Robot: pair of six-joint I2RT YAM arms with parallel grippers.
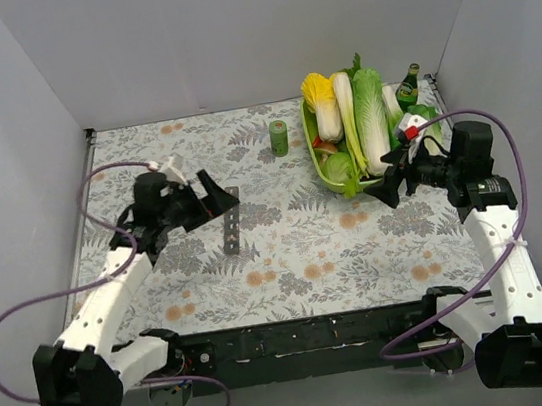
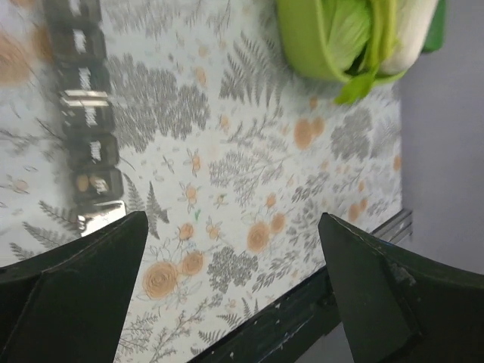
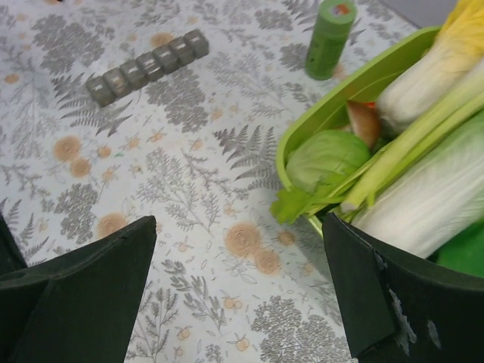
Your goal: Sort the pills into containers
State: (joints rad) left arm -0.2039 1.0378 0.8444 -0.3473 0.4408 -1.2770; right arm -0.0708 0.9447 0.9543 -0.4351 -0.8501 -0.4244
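The containers [image 1: 230,222] are one long narrow grey strip of joined square compartments, lying on the floral tablecloth left of centre. The strip also shows at the top left of the left wrist view [image 2: 87,113] and the upper left of the right wrist view [image 3: 147,66]. No loose pills show in any view. My left gripper [image 1: 221,192] hovers open just beside the strip's far end, and its jaws [image 2: 233,227] stand wide with only tablecloth between them. My right gripper [image 1: 386,182] is open too, next to the green tray, with nothing between its fingers [image 3: 240,227].
A small green cylinder [image 1: 279,138] stands upright at the back middle [image 3: 329,38]. A green tray [image 1: 324,170] of cabbages and other vegetables fills the back right [image 3: 333,113]. White walls close in three sides. A black bar runs along the near table edge [image 2: 302,318].
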